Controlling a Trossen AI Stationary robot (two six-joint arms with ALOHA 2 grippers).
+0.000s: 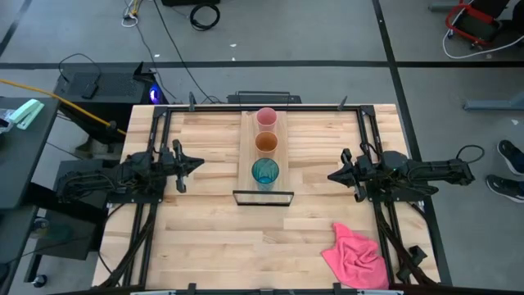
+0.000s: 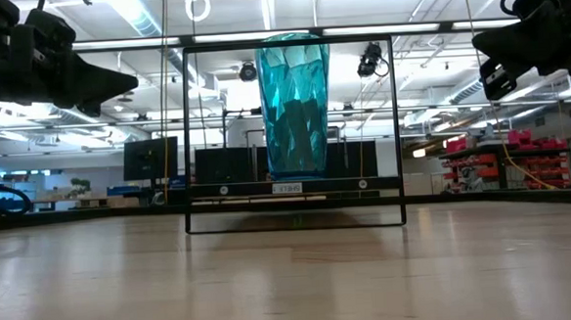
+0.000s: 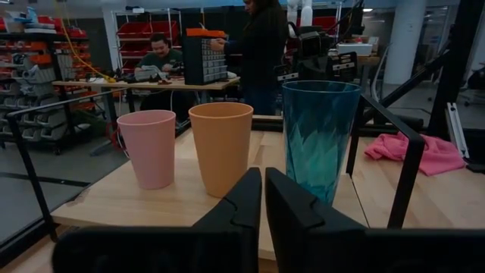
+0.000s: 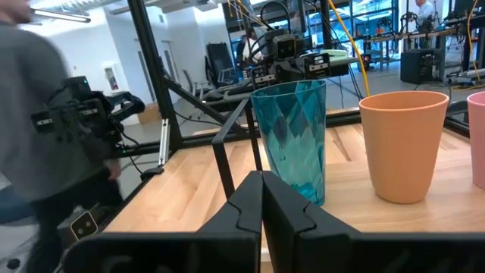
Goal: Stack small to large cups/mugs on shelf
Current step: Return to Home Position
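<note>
Three tumblers stand upright in a row on the narrow wood shelf [image 1: 247, 156]: the pale pink cup [image 1: 267, 117] at the far end, the orange-tan cup [image 1: 266, 142] in the middle, the teal-blue cup [image 1: 264, 172] nearest the black frame [image 1: 263, 197]. They also show in the left wrist view as pink [image 3: 147, 148], orange [image 3: 220, 148] and teal [image 3: 318, 136]. My left gripper [image 1: 196, 164] is shut and empty, left of the shelf. My right gripper [image 1: 333, 175] is shut and empty, right of it.
A crumpled pink cloth [image 1: 355, 254] lies at the table's near right. Black rails [image 1: 155, 156] run along both sides of the tabletop. People show in the room beyond the table in the left wrist view [image 3: 261, 45].
</note>
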